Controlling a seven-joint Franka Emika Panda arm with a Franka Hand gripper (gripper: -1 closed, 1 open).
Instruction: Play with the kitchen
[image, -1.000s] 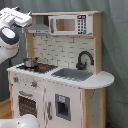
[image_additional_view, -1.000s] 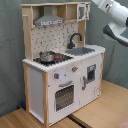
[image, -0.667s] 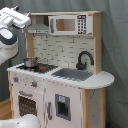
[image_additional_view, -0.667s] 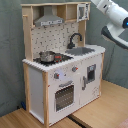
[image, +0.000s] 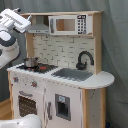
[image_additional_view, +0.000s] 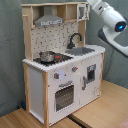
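The kitchen (image: 65, 97) is a tall white and light-wood toy with a grey hood (image: 39, 27), a microwave cabinet (image: 70, 24), a black faucet (image: 84, 59), a grey sink (image: 74, 74) and an oven door (image: 27, 105). A small metal pot (image: 31, 62) stands on the stove. My gripper (image: 14, 20) hangs high at the first exterior view's left, beside the hood and above the pot, touching nothing. In the second exterior view the kitchen (image_additional_view: 60, 80) and pot (image_additional_view: 47, 56) show again, and my arm (image_additional_view: 112, 22) reaches in by the top right corner.
A grey curtain (image: 115, 45) hangs behind the kitchen. The toy stands on a wooden surface (image_additional_view: 102, 112). Part of my white arm (image: 22, 122) fills the lower left corner of the first exterior view.
In the first exterior view my gripper has moved only slightly, staying at about hood height. The kitchen and pot have not moved.
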